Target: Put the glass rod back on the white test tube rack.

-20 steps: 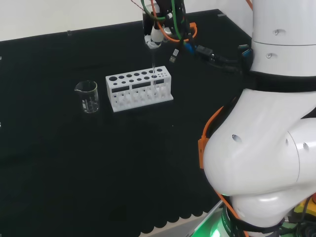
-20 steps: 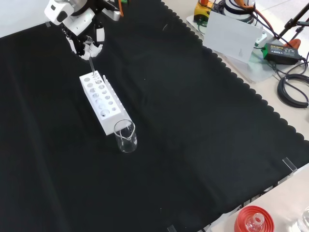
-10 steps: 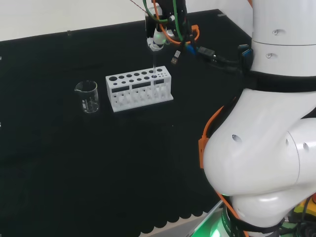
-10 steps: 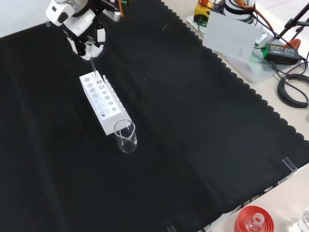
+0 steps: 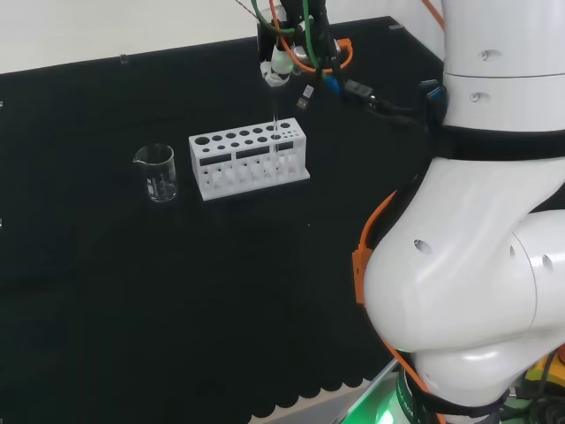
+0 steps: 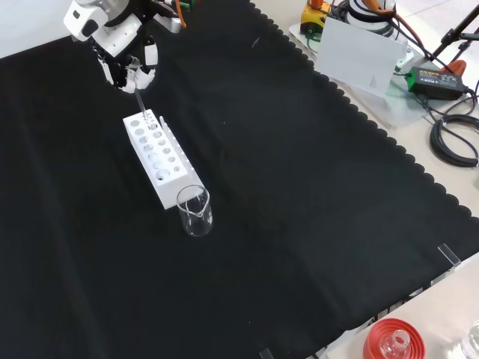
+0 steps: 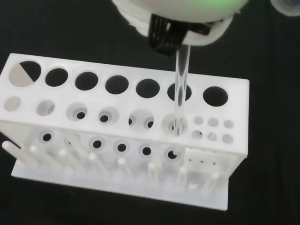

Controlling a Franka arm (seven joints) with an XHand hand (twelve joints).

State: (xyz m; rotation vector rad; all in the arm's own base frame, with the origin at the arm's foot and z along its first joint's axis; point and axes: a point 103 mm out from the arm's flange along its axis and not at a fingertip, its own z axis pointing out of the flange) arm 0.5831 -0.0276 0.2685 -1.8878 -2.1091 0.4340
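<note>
The white test tube rack [image 5: 249, 160] stands on the black cloth, with rows of round holes on top. A thin clear glass rod [image 5: 275, 124] hangs upright from the hand [image 5: 281, 60], which is shut on the rod's upper end just above the rack. In the front view the hand [image 6: 126, 66] sits over the far end of the rack [image 6: 159, 161], the rod [image 6: 141, 106] reaching down to it. The wrist view shows the rod [image 7: 181, 86] with its lower tip inside a middle-row hole of the rack [image 7: 70, 161], near the end with the small holes.
A clear glass beaker [image 5: 156, 172] stands just left of the rack in the head view and nearer than it in the front view [image 6: 194, 212]. A red ribbed ring [image 6: 391, 339] with a flask, a white box [image 6: 358, 51] and cables [image 6: 454, 140] lie beyond the cloth's scalloped edge.
The hand has shifted slightly, still holding the rod. The rod's lower end stays at the same rack hole.
</note>
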